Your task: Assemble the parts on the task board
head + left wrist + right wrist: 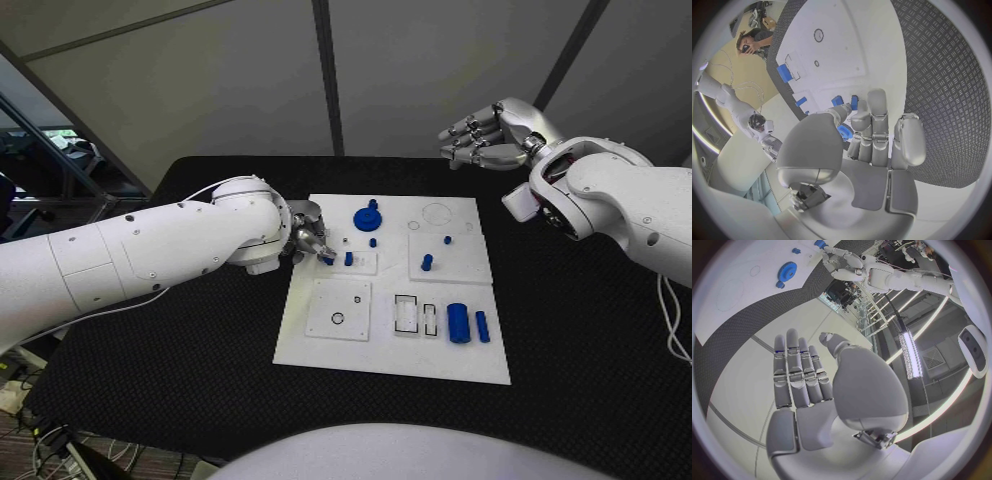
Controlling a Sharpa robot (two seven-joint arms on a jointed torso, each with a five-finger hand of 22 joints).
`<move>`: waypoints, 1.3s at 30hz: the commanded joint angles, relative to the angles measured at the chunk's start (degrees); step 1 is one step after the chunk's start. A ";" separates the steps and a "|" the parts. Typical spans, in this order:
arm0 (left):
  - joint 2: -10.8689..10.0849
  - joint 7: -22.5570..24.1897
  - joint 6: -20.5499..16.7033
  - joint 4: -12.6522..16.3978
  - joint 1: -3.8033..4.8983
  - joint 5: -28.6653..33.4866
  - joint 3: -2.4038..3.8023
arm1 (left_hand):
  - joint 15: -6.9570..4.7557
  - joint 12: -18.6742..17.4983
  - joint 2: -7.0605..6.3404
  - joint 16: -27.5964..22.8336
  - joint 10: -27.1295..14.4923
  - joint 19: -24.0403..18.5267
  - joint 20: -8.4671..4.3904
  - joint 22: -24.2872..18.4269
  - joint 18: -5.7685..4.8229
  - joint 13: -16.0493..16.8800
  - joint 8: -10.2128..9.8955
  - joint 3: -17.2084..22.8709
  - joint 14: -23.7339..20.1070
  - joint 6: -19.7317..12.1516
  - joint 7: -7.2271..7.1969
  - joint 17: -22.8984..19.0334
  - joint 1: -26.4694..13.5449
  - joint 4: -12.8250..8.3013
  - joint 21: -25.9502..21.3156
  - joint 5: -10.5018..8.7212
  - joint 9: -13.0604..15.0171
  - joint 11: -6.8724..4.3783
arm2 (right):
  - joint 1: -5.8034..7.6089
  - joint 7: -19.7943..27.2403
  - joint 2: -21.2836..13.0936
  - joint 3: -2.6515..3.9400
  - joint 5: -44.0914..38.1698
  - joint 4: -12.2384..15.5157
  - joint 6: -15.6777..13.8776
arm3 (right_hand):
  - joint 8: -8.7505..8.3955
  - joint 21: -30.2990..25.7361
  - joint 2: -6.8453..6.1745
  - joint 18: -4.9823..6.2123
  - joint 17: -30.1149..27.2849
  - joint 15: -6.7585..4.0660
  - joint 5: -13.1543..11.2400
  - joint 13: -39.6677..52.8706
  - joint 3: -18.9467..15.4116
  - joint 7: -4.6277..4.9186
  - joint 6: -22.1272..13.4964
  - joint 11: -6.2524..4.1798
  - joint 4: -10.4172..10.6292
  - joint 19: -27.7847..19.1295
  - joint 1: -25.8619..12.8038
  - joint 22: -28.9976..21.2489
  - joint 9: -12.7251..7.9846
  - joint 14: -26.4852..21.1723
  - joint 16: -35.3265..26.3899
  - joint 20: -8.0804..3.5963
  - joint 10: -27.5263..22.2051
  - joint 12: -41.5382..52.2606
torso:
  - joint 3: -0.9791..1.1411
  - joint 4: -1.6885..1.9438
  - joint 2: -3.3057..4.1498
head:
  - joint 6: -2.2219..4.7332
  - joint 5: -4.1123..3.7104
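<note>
Surface: black textured tabletop backed by grey wall panels.
Task board: white task board lies flat at the tabletop's centre.
Parts, far end: blue gear sits on the board's far half; small blue pegs stand near it.
Parts, near end: blue cylinder and a slimmer blue pin lie side by side near the board's near right corner.
Left hand: left hand is lowered over the board's left edge, fingers curled, pinching a small blue part against the thumb.
Right hand: right hand is raised beyond the board's far right corner, well apart from it, fingers straight and close together, holding nothing.
</note>
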 commanded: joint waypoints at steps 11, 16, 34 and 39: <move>1.00 -0.50 1.84 -0.52 -0.03 -0.36 -0.08 | -0.53 1.42 -2.54 0.40 2.00 1.37 -0.33 2.59 -0.01 1.09 1.38 8.53 0.28 2.20 -1.12 0.21 -2.53 -6.33 1.35 0.13 0.44 -0.72 | 0.11 0.39 -0.06 0.03 0.19 0.15 0.31 | 0.19 -0.42 0.18 0.65 -0.08 -0.21 0.26 -0.14 0.29 -0.09 0.22 -0.18 -0.35 0.37 0.64 -0.13 0.07 0.07 -0.43 0.09 -0.26 0.29 | 0.03 0.03 -0.01 | -0.33 -0.30; 1.34 -0.68 1.88 -0.78 -0.03 -0.36 -0.12 | -0.67 1.55 -2.88 0.45 2.37 1.64 -0.46 2.97 -0.11 1.15 1.63 8.20 0.34 2.76 -1.47 0.25 -4.12 -5.62 1.61 0.01 0.51 -0.92 | 0.12 0.35 -0.04 0.03 0.19 0.17 0.30 | 0.19 -0.42 0.18 0.65 -0.08 -0.21 0.26 -0.14 0.29 -0.09 0.22 -0.18 -0.35 0.37 0.64 -0.13 0.07 0.07 -0.43 0.09 -0.26 0.29 | 0.05 0.00 0.04 | -0.31 -0.27; 1.92 -1.65 2.85 -1.70 -0.03 -0.97 -0.18 | -0.96 2.96 -2.82 0.56 3.40 2.66 -0.75 4.40 -0.48 2.68 2.18 6.58 0.40 3.99 -2.01 0.35 -6.25 -4.55 2.77 -0.11 0.66 -1.33 | 0.12 0.33 -0.10 0.02 0.19 0.32 0.25 | 0.18 -0.44 0.15 0.64 -0.09 -0.22 0.26 -0.16 0.29 -0.09 0.21 -0.18 -0.40 0.39 0.68 -0.14 0.07 0.08 -0.45 0.08 -0.27 0.30 | -0.04 0.01 0.01 | -0.46 -0.33; 1.94 -1.68 3.04 -1.70 -0.05 -1.34 -0.20 | -1.01 3.24 -2.77 0.59 3.61 2.79 -0.80 4.58 -0.53 2.98 2.25 6.51 0.43 4.13 -2.18 0.38 -5.98 -4.86 2.92 -0.05 0.68 -1.47 | 0.12 0.31 -0.16 0.02 0.19 0.37 0.24 | 0.18 -0.44 0.14 0.64 -0.09 -0.22 0.25 -0.17 0.29 -0.09 0.21 -0.18 -0.40 0.39 0.67 -0.14 0.06 0.07 -0.46 0.09 -0.28 0.30 | -0.05 0.00 0.03 | -0.52 -0.32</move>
